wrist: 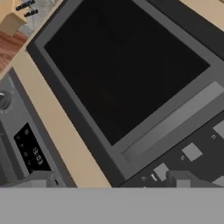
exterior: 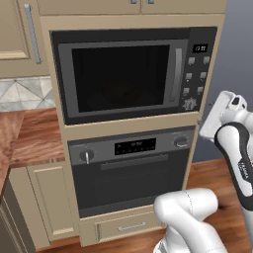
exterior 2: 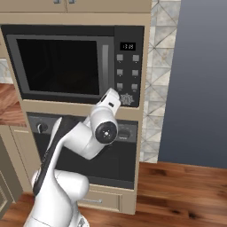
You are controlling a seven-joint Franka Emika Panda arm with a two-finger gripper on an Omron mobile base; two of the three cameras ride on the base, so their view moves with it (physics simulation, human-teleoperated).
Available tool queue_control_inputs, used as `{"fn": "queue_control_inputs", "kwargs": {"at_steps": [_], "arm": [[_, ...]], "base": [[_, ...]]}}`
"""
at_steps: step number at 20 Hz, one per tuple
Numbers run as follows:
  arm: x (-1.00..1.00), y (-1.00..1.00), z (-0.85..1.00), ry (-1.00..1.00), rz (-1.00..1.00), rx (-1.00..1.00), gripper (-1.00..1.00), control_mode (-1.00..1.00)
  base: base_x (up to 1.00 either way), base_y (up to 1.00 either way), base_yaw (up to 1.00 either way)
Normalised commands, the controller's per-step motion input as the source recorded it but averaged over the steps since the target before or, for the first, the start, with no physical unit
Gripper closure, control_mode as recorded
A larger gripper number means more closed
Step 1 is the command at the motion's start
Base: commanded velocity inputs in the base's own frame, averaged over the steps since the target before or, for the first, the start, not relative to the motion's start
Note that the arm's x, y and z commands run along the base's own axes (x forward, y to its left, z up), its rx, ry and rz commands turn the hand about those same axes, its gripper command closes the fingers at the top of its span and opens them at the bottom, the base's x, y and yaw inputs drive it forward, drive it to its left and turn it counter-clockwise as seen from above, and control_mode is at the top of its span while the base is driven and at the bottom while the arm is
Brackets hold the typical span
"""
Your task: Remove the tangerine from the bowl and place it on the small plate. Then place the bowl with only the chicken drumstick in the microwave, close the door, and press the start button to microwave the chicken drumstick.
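Microwave [exterior: 128,74] door [exterior: 121,79] shut, glass dark, grey vertical handle; fingers [wrist: 43,180] spread apart, holding nothing.

Black and beige up front, red-brown wood below

The microwave [exterior: 133,74] shows a black frame, its door [exterior: 121,78] a dark, almost black glass pane edged in grey, with a grey vertical handle [exterior: 177,73] and pale grey buttons [exterior 2: 127,71] on a black panel. The oven [exterior: 131,168] beneath is grey across its control strip with a dark front. The cabinetry [exterior: 47,195] around both is light beige. The floor [exterior 2: 186,190] is reddish-brown wood grain, the wall [exterior 2: 199,80] flat slate blue-grey, and the tiles [exterior: 24,94] carry a grey-and-cream diamond pattern. The arm [exterior 2: 71,150] is white with dark joints.
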Motion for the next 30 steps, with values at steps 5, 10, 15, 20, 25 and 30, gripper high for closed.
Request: {"fn": "queue_control_inputs", "kwargs": {"at_steps": [5, 10, 15, 20, 25, 30], "arm": [[0.23, 0.01, 0.07, 0.0, 0.0, 0.0, -1.0, -1.0], [0.15, 0.0, 0.01, 0.0, 0.0, 0.0, -1.0, -1.0], [0.04, 0.0, 0.0, 0.0, 0.0, 0.0, -1.0, -1.0], [0.04, 0.0, 0.0, 0.0, 0.0, 0.0, -1.0, -1.0], [0.09, 0.0, 0.0, 0.0, 0.0, 0.0, -1.0, -1.0], [0.2, 0.03, 0.0, 0.0, 0.0, 0.0, -1.0, -1.0]], "base": [[0.0, 0.0, 0.0], [0.0, 0.0, 0.0], [0.0, 0.0, 0.0], [0.0, 0.0, 0.0], [0.0, 0.0, 0.0], [0.0, 0.0, 0.0]]}}
